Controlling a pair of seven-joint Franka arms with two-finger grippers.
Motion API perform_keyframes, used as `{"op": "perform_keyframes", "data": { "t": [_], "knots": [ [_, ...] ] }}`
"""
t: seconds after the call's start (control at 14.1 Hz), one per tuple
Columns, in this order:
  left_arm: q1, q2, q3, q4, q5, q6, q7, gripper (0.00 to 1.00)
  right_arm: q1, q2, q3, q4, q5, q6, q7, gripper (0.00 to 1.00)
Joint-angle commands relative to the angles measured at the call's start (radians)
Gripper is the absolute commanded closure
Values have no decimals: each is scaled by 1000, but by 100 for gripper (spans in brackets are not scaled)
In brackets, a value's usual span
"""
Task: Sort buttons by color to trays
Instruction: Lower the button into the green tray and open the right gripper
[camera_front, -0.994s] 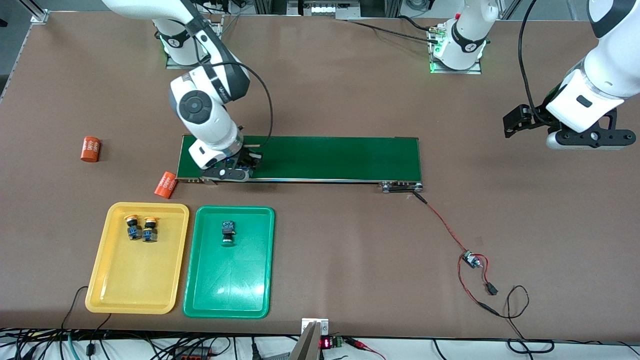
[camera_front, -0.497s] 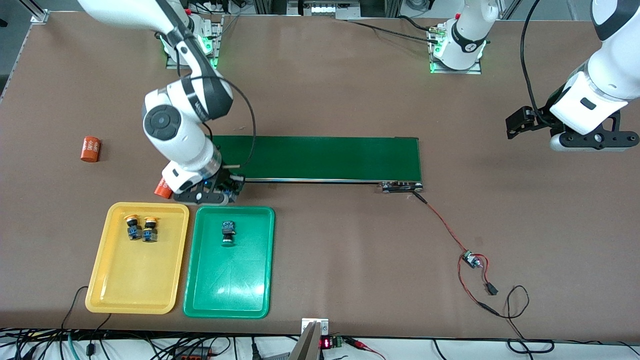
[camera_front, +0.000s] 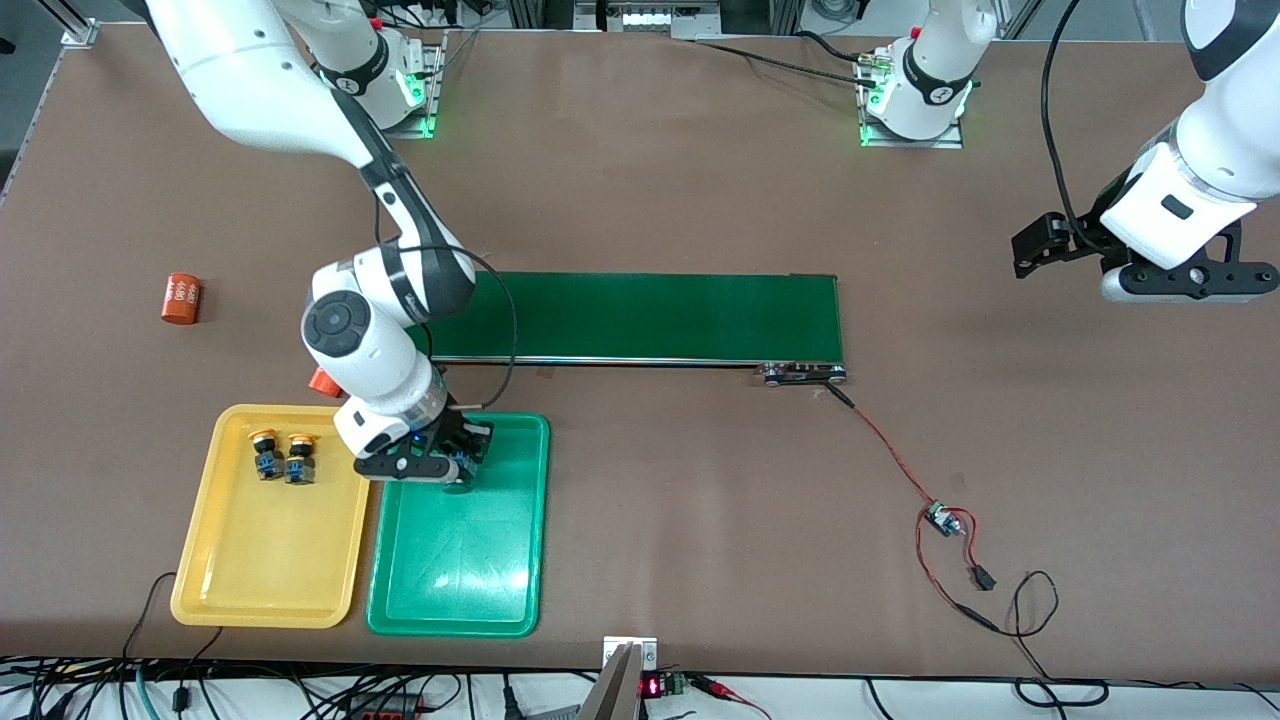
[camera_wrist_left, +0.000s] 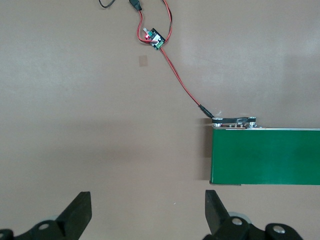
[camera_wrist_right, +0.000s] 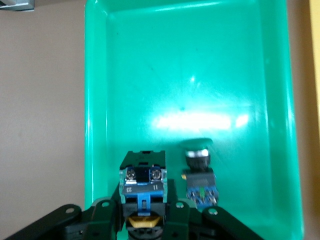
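My right gripper (camera_front: 455, 465) is over the green tray's (camera_front: 460, 580) end nearest the belt, shut on a button. In the right wrist view the held button (camera_wrist_right: 142, 182) shows a black-and-blue body between the fingers with a yellowish part under it; its cap is hidden. A green-capped button (camera_wrist_right: 199, 172) lies in the green tray (camera_wrist_right: 190, 75) right beside it. Two yellow-capped buttons (camera_front: 266, 455) (camera_front: 300, 458) lie in the yellow tray (camera_front: 270, 560). My left gripper (camera_front: 1180, 285) waits open and empty over bare table at the left arm's end, as the left wrist view (camera_wrist_left: 147, 215) also shows.
The dark-green conveyor belt (camera_front: 650, 315) lies across the middle of the table. One orange cylinder (camera_front: 181, 298) stands toward the right arm's end; another (camera_front: 320, 380) is partly hidden by the right arm. A red wire runs from the belt to a small board (camera_front: 940, 518).
My right gripper has moved from the belt's end, over the table, to the green tray with the button in it. The left arm has barely moved.
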Motion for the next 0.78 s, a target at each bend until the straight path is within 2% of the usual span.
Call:
{"op": "perform_keyframes", "data": {
  "t": [0.0,0.36,0.5,0.57,0.64,0.71],
  "knots": [
    [0,13,-1,27,2,-5,-1,0,40,77,-32,103,-10,12,-5,99],
    [0,13,-9,27,2,-7,-3,0,67,143,-57,114,-10,119,3,98],
    [-2,13,-9,28,2,-7,-4,0,84,149,-75,118,-9,126,3,93],
    [-11,13,-10,37,2,-8,-7,0,84,149,-75,118,-7,126,3,81],
    [-13,13,-10,36,3,-8,-27,0,83,149,-75,118,-6,126,3,38],
    [-4,14,-10,36,3,-12,-21,0,83,149,-77,118,-4,130,3,9]
  ]
}}
